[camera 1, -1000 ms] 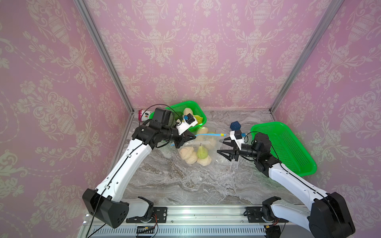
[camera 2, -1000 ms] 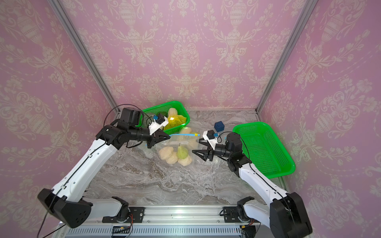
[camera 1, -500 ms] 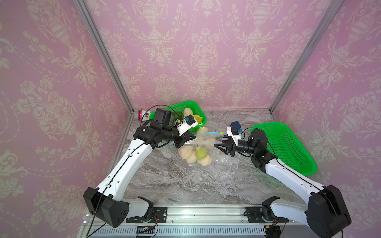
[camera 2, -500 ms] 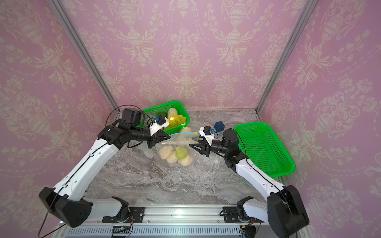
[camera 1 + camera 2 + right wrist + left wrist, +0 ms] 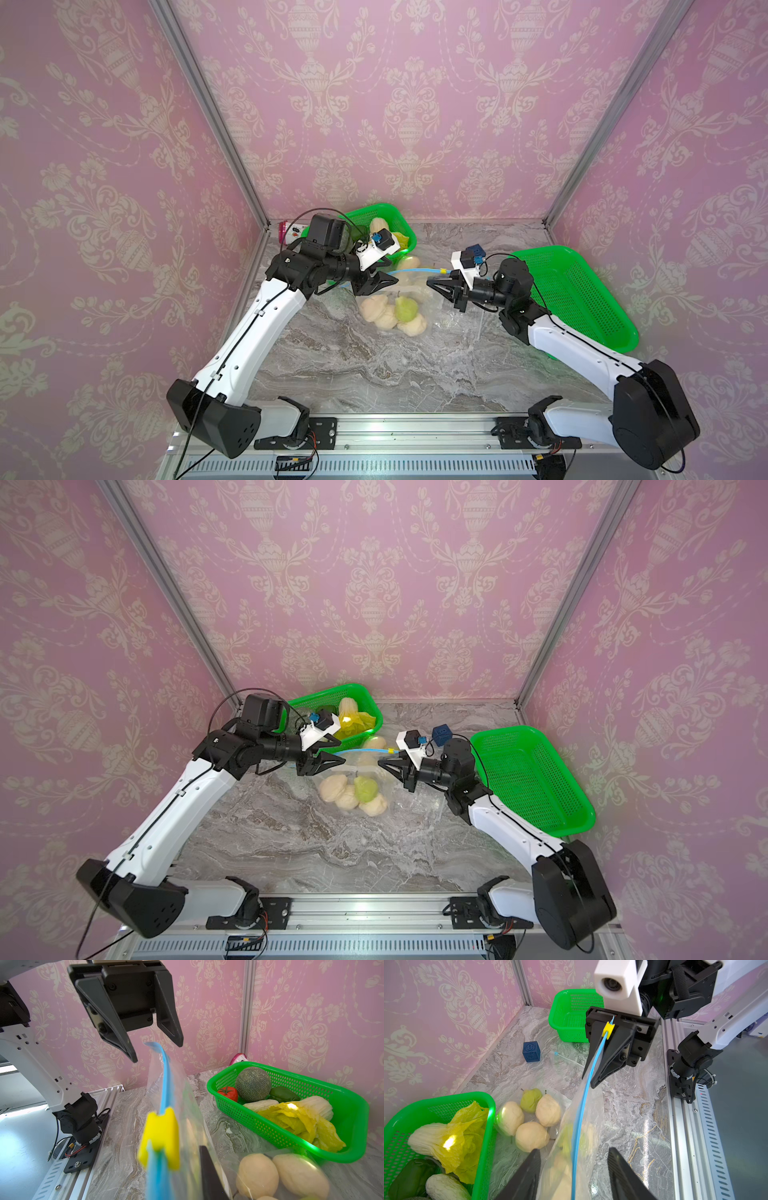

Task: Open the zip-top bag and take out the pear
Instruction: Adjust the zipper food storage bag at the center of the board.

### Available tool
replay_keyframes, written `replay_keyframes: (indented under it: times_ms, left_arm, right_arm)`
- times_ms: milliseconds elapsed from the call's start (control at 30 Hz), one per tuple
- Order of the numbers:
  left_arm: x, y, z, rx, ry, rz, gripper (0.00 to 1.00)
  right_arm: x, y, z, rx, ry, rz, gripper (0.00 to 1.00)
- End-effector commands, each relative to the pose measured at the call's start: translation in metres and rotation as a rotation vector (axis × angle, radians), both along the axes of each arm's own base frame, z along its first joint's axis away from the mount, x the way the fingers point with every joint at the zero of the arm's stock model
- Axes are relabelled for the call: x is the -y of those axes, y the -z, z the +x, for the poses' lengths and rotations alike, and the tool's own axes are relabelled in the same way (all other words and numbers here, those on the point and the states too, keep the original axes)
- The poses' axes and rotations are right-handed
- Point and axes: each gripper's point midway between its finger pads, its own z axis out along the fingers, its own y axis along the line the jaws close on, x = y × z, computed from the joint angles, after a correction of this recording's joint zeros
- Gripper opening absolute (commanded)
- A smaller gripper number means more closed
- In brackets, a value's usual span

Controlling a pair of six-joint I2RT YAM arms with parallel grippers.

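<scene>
— Top views: bag (image 5: 432,297) axis?
— Zip strip (image 5: 419,271) runs side to side between the two hands, held up off the table (image 5: 374,374). The bag hangs from it, bottom resting on the table, mid-back.
— Pear (image 5: 405,308)?
— Inside the bag, lying on the table among three pale fruits (image 5: 372,308), stem end toward the back wall.
— Hands?
— Right hand (image 5: 588,1081) clamped on the zip strip, yellow slider (image 5: 608,1029) up by the fingers' base. Left hand (image 5: 156,1052) released, fingers spread, strip's end between them, clear of both.
— Room?
— Grey marbled table, pink patterned walls (image 5: 415,104), metal corner posts (image 5: 208,112). Left basket (image 5: 370,704), green, with produce, at the back. Right basket (image 5: 540,779), green, along the right edge, with a blue cube (image 5: 441,732) beside it.
</scene>
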Motion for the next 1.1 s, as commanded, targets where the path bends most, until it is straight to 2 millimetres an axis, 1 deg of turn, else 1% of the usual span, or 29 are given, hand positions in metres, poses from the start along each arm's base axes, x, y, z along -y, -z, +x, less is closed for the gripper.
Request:
replay_keyframes:
  times_ms: [0, 100, 233, 400, 633, 767, 867, 967, 1067]
  left_arm:
    - [0.009, -0.020, 0.001, 0.033, 0.046, -0.048, 0.60]
    - [0.017, -0.026, 0.002, 0.037, 0.072, -0.060, 0.61]
    - [0.035, -0.026, 0.001, 0.042, 0.120, -0.048, 0.59]
    - [0.060, -0.024, 0.000, 0.033, 0.171, -0.022, 0.52]
    - [0.089, -0.020, -0.006, 0.053, 0.235, -0.016, 0.40]
    - [0.098, -0.016, -0.004, 0.053, 0.248, 0.005, 0.35]
    - [0.104, -0.018, -0.006, 0.053, 0.264, -0.007, 0.29]
    - [0.109, -0.020, -0.007, 0.066, 0.268, -0.011, 0.28]
    - [0.111, -0.016, -0.007, 0.071, 0.268, 0.010, 0.28]
  right_arm:
    - [0.000, -0.010, -0.004, 0.023, -0.006, 0.036, 0.15]
    - [0.001, -0.008, -0.005, 0.021, -0.001, 0.037, 0.15]
    - [0.001, -0.007, -0.008, 0.018, -0.007, 0.037, 0.15]
    - [0.000, -0.005, -0.007, 0.013, -0.002, 0.036, 0.15]
    - [-0.001, -0.005, -0.006, 0.004, -0.004, 0.045, 0.15]
    - [0.000, -0.006, -0.007, 0.005, -0.005, 0.049, 0.15]
    - [0.000, -0.003, -0.008, -0.002, -0.003, 0.049, 0.15]
    - [0.001, -0.004, -0.008, -0.001, 0.001, 0.051, 0.15]
    - [0.001, -0.004, -0.008, -0.001, 0.003, 0.053, 0.15]
